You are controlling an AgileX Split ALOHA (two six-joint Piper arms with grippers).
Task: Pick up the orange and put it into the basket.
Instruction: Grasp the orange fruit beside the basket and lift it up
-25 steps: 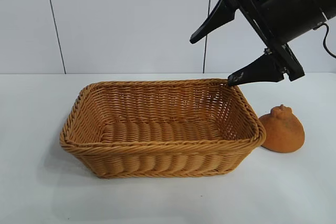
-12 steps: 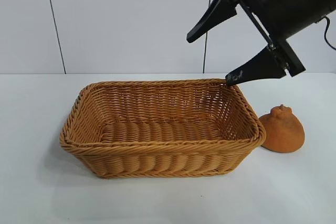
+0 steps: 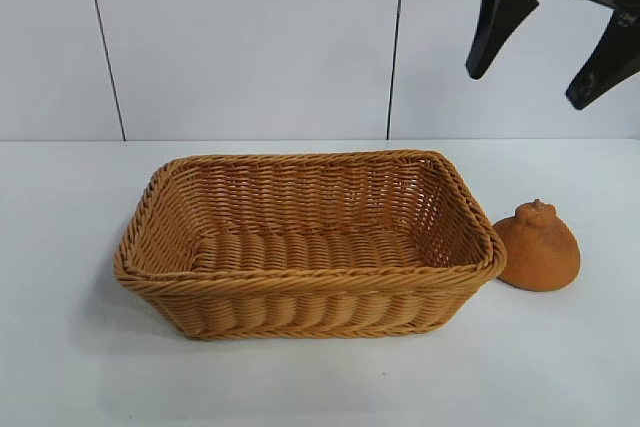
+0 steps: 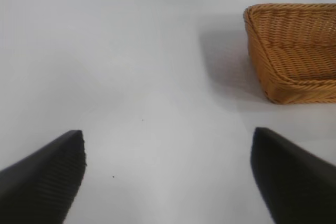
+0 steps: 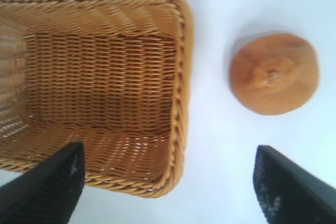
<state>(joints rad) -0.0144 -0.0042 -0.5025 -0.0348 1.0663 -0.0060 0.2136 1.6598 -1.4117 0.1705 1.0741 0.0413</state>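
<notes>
Nearest me I see the basket [image 3: 300,247] on the white table [image 3: 60,367] with the orange [image 3: 538,247] resting just beside its right end, and above them my right gripper [image 3: 545,47] hangs with jaws wide apart, empty, while my left gripper [image 4: 168,177] is likewise spread over bare table

The orange [image 3: 538,248] sits just beside the basket [image 3: 310,282]; the right gripper [image 3: 545,57] hangs above, jaws apart.
</notes>
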